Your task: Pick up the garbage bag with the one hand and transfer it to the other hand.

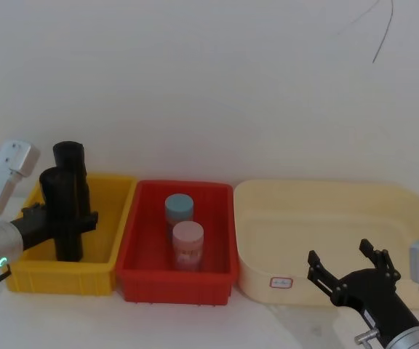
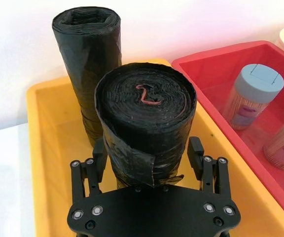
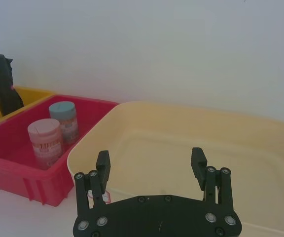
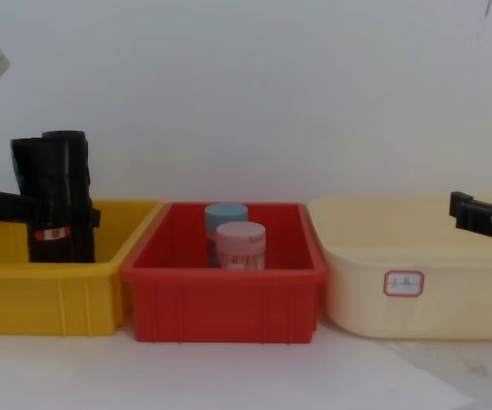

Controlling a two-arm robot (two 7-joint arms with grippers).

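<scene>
At nine o'clock in the head view, the left gripper [image 2: 148, 154] reaches into the yellow bin [image 1: 57, 278]. Its fingers [image 2: 100, 157] are wide open at the sides of the upright garbage bag [image 4: 54, 201]. A second black roll [image 2: 85, 59] stands just behind it, at twelve o'clock. The bag has not left the bin floor. The red bin [image 1: 177, 282] holds two jars [image 1: 188, 243]. At five o'clock, the right gripper [image 1: 344, 256] hovers near the front of the cream tub [image 1: 326, 190], fingers wide and empty. The grasp is not made yet; closing, lift and handover remain.
</scene>
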